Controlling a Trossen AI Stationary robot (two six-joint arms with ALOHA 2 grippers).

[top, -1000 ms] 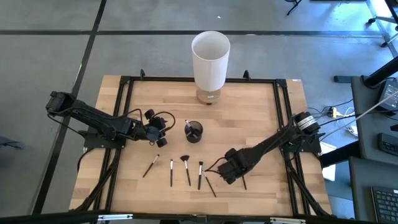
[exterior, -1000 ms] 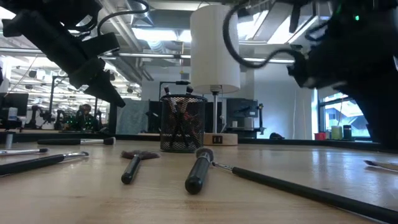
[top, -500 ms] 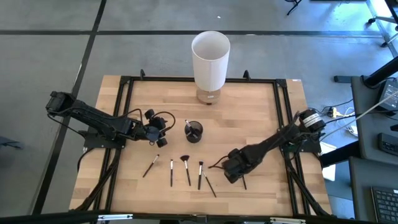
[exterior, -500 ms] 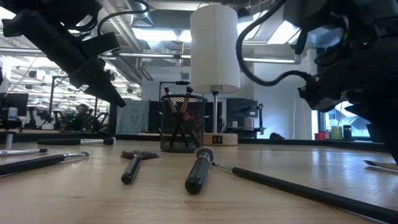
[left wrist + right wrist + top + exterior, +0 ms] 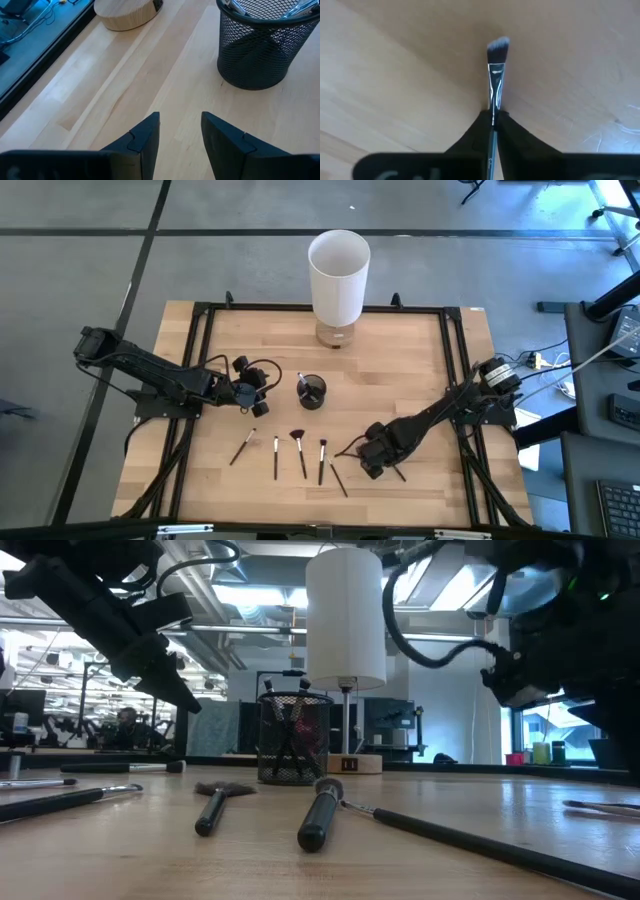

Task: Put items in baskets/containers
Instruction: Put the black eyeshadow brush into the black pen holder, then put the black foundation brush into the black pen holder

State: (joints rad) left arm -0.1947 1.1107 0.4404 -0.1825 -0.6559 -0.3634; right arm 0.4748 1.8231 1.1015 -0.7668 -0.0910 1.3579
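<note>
Several thin makeup brushes lie flat in a row on the wooden table near its front edge. The small dark mesh cup stands mid-table with brushes upright in it; it also shows in the left wrist view as the cup. My right gripper is low over the table, right of the row, shut on one brush with a pale slanted bristle tip. My left gripper hovers open just left of the cup, holding nothing. My right gripper pinches the brush's dark handle just behind the silvery ferrule between its two fingertips. The fingers come from above, slanting in from the table's right. The bristle end points on past the fingertips, and the handle's tail sticks out toward the near right, low at the tabletop.
A tall white cylinder on a wooden base stands at the table's far edge, behind the cup. A black frame runs along the table's sides. Bare wood lies between the cup and my right arm.
My right gripper has shut on the brush handle while staying low over the same spot. The brush has turned a little on the table, with the tail of its handle swinging toward the table's right edge.
</note>
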